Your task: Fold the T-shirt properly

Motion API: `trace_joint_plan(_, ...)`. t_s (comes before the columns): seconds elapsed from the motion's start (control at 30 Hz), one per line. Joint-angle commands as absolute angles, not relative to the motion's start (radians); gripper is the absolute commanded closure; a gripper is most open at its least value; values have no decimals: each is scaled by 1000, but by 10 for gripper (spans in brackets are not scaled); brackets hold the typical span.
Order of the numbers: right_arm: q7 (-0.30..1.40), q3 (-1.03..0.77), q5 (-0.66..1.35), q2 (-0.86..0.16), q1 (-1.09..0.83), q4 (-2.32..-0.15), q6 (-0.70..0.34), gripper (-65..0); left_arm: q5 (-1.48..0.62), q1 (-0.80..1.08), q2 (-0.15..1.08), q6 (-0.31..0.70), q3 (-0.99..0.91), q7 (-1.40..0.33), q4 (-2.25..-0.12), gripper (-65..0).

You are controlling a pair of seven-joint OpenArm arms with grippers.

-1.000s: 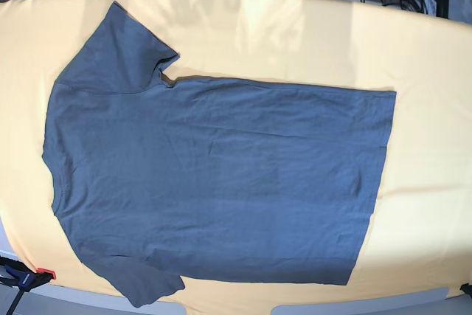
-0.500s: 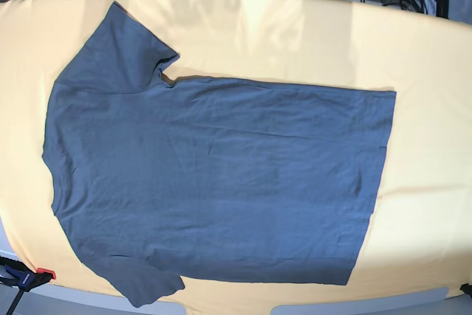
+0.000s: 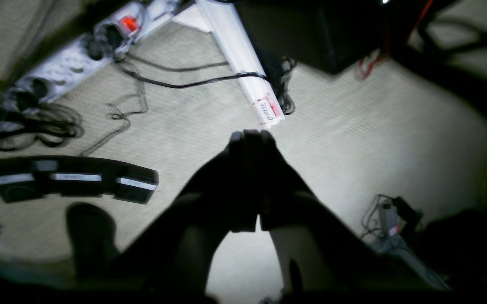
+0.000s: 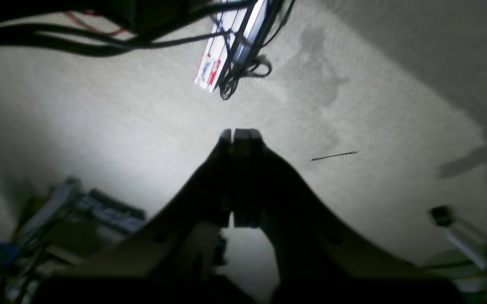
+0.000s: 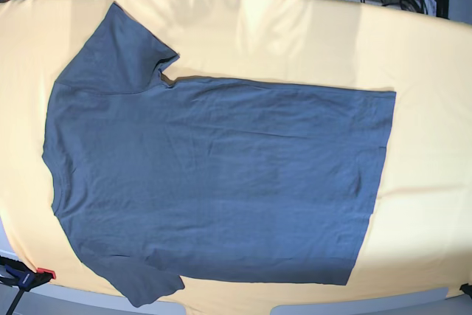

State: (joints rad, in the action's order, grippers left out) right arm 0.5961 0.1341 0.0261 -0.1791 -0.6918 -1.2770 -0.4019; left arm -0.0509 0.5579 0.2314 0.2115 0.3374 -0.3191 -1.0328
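Showing only as dark, blurred silhouettes: left gripper [image 3: 248, 136] tapering from broad, sloping shoulders into two narrow black fingers [image 3: 238, 169] with squared tips; right gripper [image 4: 240, 134] looking alike, black, with paler beige-grey panels lower down.

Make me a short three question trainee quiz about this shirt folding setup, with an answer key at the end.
1. True or false: the T-shirt is already folded in half.
2. What lies directly under the T-shirt: A) yellow cloth, B) bare wood, C) a tray?
3. In the wrist views, how do the left end effector and right end effector stand?

Key
1. False; it lies spread flat.
2. A.
3. Both shut, empty, over the carpeted floor, away from the shirt.
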Motion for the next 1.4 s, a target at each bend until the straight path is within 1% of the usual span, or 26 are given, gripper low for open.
trace_joint_plan(0.0, 601, 133, 44, -201, -743, -1331, -411, 0, -60, 596, 247, 224, 339, -323, -1089, 0)
trace_joint_plan(0.13, 616, 133, 59, -255, -877, -1516, -403, 0, -59, 700, 348, 216, 339, -370, -1281, 0)
trace_joint_plan(0.23, 665, 133, 59, -288, -965, -1644, -372, 0, -34, 772, 427, 158, 339, -410, -1417, 0)
trace_joint_plan(0.33, 704, 133, 51, -317, -1050, -1764, -336, 0, 19, 844, 507, 125, 339, -484, -1550, 0)
trace_joint_plan(0.47, 706, 133, 43, -348, -1172, -1925, -319, 0, 27, 945, 604, 118, 338, -572, -1735, 0)
trace_joint_plan(0.57, 728, 133, -14, -369, -1254, -2036, -278, 0, 59, 1022, 680, 109, 338, -619, -1871, 0)
trace_joint_plan(0.63, 736, 131, -62, -390, -1307, -2099, -237, 0, 104, 1074, 726, 67, 337, -642, -1958, 0)
trace_joint_plan(0.73, 739, 131, -109, -430, -1309, -2182, -192, 0, 191, 1149, 792, -4, 337, -673, -2075, 0)
trace_joint_plan(0.83, 834, 131, -110, -450, -1309, -2231, -165, 0, 297, 1209, 843, -74, 337, -705, -2162, 0)
trace_joint_plan(0.97, 830, 128, -179, -450, -1309, -2254, -134, 0, 451, 1256, 861, -134, 337, -753, -2214, 0)
trace_joint_plan(1.1, 810, 115, -273, -464, -1309, -2285, -71, 0, 579, 1254, 867, -199, 319, -816, -2239, 0)
trace_joint_plan(1.23, 807, 80, -320, -485, -1309, -2356, -1, 0, 596, 1254, 867, -210, 231, -817, -2271, 0)
trace_joint_plan(1.37, 804, 4, -322, -485, -1309, -2356, 3, 0, 595, 1254, 867, -210, 126, -816, -2292, 0)
